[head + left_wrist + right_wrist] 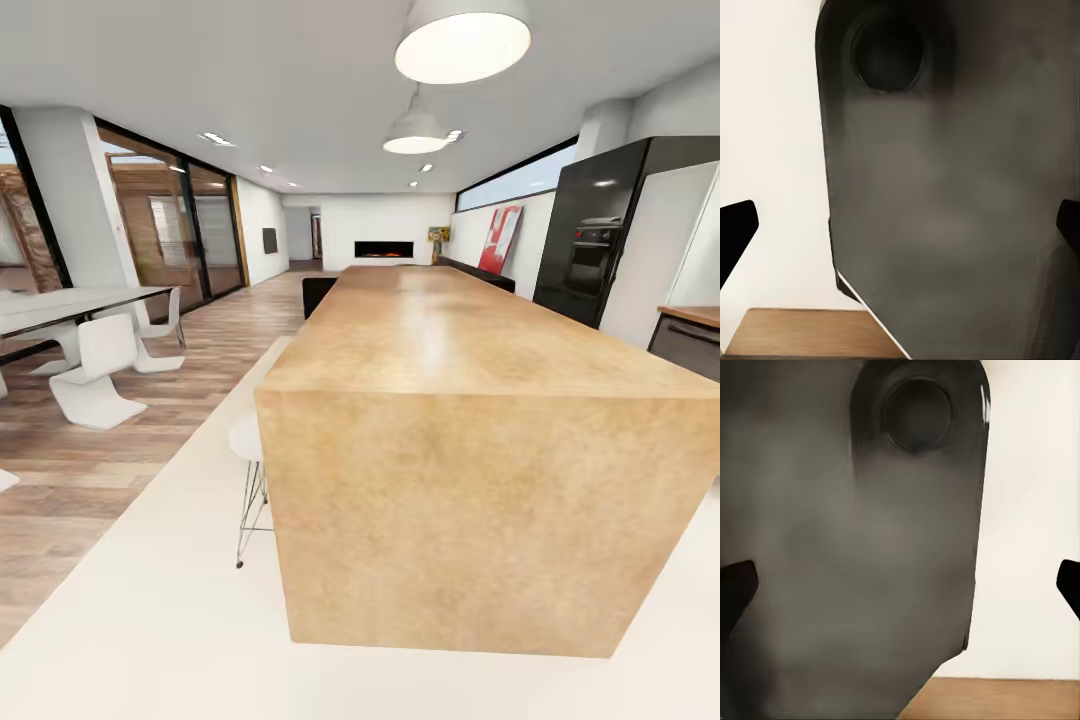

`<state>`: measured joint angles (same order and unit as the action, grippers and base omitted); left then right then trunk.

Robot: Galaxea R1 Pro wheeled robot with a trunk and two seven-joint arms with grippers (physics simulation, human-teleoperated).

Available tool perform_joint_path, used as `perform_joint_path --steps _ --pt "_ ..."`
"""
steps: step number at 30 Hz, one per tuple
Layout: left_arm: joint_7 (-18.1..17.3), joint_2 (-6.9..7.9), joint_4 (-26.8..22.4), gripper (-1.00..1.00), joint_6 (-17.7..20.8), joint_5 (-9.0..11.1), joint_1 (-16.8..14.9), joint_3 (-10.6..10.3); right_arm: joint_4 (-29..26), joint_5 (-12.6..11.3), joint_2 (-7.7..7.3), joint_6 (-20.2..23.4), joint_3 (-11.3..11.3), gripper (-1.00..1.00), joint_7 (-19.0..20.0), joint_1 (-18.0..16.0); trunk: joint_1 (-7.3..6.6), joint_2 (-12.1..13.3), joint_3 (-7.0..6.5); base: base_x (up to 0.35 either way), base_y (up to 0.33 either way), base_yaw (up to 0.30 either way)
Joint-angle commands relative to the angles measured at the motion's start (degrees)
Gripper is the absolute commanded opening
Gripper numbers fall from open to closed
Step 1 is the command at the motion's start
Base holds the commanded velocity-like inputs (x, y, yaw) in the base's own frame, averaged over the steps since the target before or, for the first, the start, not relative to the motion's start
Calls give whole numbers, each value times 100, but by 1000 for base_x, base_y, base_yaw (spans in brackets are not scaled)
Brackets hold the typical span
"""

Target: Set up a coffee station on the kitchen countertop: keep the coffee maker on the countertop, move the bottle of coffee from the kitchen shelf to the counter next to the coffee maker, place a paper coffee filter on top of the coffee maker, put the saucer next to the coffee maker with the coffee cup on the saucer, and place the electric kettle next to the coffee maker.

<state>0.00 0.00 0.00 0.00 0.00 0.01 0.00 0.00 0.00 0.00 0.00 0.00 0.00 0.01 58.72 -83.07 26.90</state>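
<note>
A long wooden island [470, 400] fills the middle of the head view, its bare tabletop running away toward a lit fireplace [384, 249] in the far wall. None of the coffee things can be made out on the island or around it. Tucked against the island's left side stands a white stool [247, 470] on thin wire legs. Farther left of the island, on the wood floor, a dining table [70, 305] is ringed by white chairs [95, 375], with glass doors [185, 230] behind them. To the right of the island stands a tall black oven unit [595, 235], and beyond it a red picture [500, 238] leans on the wall. 2 round pendant lamps [462, 42] hang above the island. In the left wrist view the left tool [907, 225] is released, its 2 dark fingertips [735, 232] wide apart at the frame edges, with a dark grey robot body panel [952, 195] close beyond them. In the right wrist view the right tool [904, 585] is likewise spread apart, facing a similar panel [847, 555].
</note>
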Motion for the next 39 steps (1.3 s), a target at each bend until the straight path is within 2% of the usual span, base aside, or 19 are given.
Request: perform_joint_path --steps 1,14,23,34,37,39 --pt "-9 -9 -33 100 -9 -8 8 10 -33 0 33 -9 -3 100 16 -18 0 -1 3 0 0 0" --pt "-9 -9 -35 100 -9 -9 8 9 -193 0 429 -9 -8 100 -11 -18 0 -1 3 0 0 0" --pt "-9 -9 -42 100 -9 8 8 -17 -242 -17 404 -9 -34 100 17 -18 0 -1 3 0 0 -211" --pt "3 -10 -213 100 -34 12 8 -17 -585 -25 412 -17 -35 100 18 -18 0 -1 4 0 0 -291" --pt "11 9 -222 100 -100 13 8 -12 -681 -21 412 -17 -35 100 18 -18 0 -1 8 0 0 -293" --pt "22 35 -221 100 -289 10 8 1 -741 -18 397 -17 -41 100 18 -18 0 -1 11 0 0 -293"
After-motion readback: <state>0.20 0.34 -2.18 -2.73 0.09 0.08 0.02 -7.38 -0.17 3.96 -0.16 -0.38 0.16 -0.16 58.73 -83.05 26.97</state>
